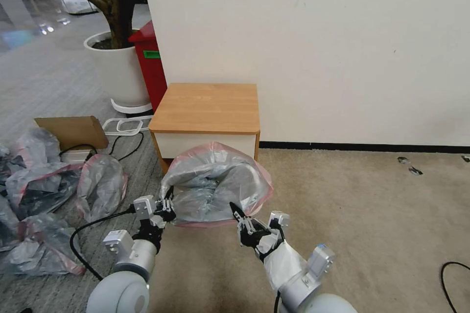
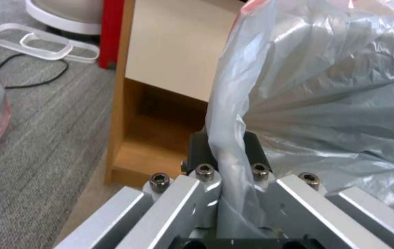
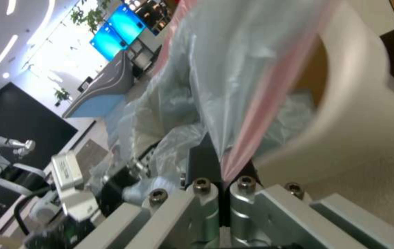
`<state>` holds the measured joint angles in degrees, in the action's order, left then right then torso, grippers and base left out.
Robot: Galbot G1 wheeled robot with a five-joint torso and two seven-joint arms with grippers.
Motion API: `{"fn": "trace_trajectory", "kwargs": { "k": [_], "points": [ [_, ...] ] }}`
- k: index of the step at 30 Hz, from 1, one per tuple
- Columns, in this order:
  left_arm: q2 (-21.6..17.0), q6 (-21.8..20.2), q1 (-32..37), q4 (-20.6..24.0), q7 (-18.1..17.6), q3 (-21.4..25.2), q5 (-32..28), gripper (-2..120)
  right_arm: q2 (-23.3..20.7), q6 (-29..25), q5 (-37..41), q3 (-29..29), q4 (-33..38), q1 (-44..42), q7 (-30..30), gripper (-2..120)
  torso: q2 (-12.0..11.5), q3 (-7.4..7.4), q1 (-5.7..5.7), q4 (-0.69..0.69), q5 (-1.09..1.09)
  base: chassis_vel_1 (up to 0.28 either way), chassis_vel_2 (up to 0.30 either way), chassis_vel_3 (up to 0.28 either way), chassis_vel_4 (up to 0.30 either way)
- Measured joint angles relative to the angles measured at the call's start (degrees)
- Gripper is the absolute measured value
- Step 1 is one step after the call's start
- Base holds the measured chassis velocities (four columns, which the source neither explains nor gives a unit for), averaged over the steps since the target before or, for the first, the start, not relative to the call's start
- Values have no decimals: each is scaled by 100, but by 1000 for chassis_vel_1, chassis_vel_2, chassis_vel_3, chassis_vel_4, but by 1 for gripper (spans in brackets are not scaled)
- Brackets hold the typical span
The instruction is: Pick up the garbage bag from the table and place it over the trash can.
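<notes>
We hold bag (image 1: 215,181) open over bin (image 3: 368,114), in front of table (image 1: 205,107). Left claw (image 1: 165,208) clenched on left rim, right claw (image 1: 241,219) clenched on near rim. We advise: keep rim stretched, lower evenly around bin edge.

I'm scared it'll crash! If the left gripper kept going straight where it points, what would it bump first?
Probably the small orange-brown wooden nightstand; the left gripper, clamping the crinkly grey plastic garbage bag, points at its open lower shelf.
</notes>
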<state>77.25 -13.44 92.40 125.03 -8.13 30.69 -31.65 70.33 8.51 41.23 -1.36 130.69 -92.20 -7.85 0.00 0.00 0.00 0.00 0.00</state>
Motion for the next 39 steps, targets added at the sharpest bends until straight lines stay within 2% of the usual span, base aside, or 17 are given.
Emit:
{"fn": "trace_trajectory", "kwargs": {
  "k": [11,16,22,27,30,31,34,37,39],
  "points": [
    [16,-215,-19,101,-177,155,-467,0,28,-248,-335,-8,-169,-207,191,0,0,0,0,1,0,0,0,0,0],
    [35,-413,48,305,-220,170,-841,0,46,-323,-381,-178,-343,-154,224,0,0,0,0,0,0,0,0,0,0],
    [44,-506,64,386,-248,174,-990,0,28,-362,-448,-322,-451,-136,266,0,0,0,1,0,0,0,0,0,0],
    [56,-544,60,392,-284,174,-1036,0,5,-428,-910,-448,-580,-143,307,0,0,0,0,0,0,0,0,0,0],
    [65,-562,44,384,-329,185,-1035,0,2,-711,-2070,-607,-775,-202,390,14,0,0,0,1,0,0,0,0,0],
    [65,-562,44,384,-329,185,-1035,0,2,-711,-2070,-607,-775,-202,390,14,0,0,0,1,0,0,0,0,0],
    [47,-581,16,359,-354,202,-1035,0,-55,-908,-2859,-708,-689,-429,620,29,0,0,0,0,0,0,0,0,0],
    [37,-592,-3,342,-364,205,-1035,0,-73,-932,-3059,-724,-604,-524,672,36,0,0,0,0,0,0,0,0,0],
    [29,-604,-24,304,-377,205,-1035,0,-80,-1035,-3462,-765,-515,-645,706,47,0,0,0,0,0,0,0,0,0]
  ]
}}
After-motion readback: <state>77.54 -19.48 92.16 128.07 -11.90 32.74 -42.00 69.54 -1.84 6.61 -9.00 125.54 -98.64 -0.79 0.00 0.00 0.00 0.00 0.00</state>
